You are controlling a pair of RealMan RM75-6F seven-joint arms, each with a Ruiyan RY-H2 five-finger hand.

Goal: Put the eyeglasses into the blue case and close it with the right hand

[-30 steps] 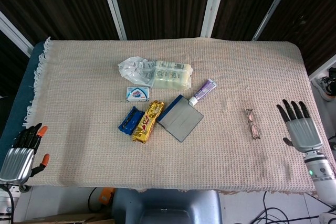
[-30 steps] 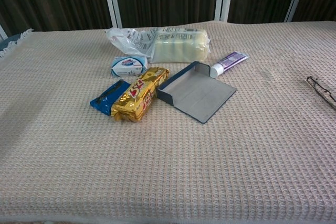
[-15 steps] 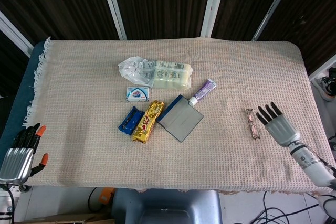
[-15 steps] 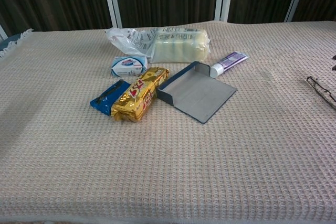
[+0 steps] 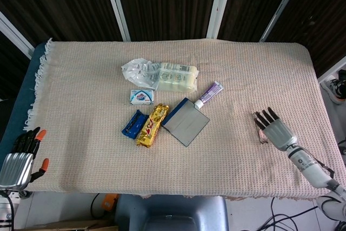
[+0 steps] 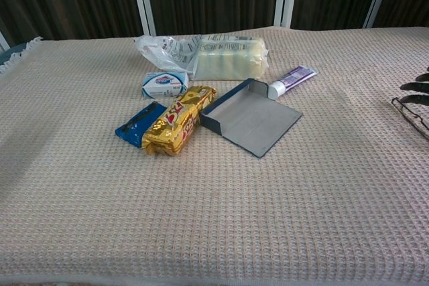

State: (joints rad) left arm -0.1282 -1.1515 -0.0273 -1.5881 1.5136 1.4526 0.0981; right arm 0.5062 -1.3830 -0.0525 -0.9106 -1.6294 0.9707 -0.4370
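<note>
Now right hand (image 5: pixel 277 130) flat, fingers spread, over eyeglasses (image 5: pixel 260 132); left hand (image 5: pixel 20 157) idle, holding nothing.

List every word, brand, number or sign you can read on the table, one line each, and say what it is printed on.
None can be read with confidence.
Gold snack wrapper: red lettering, too blurred to read.
Small white and blue box: a logo, too small to read.
Clear bag of pale contents: fine print, illegible.
Purple and white tube: print too small to read.
Blue packet: no readable text.
Blue case: no text visible.
</note>
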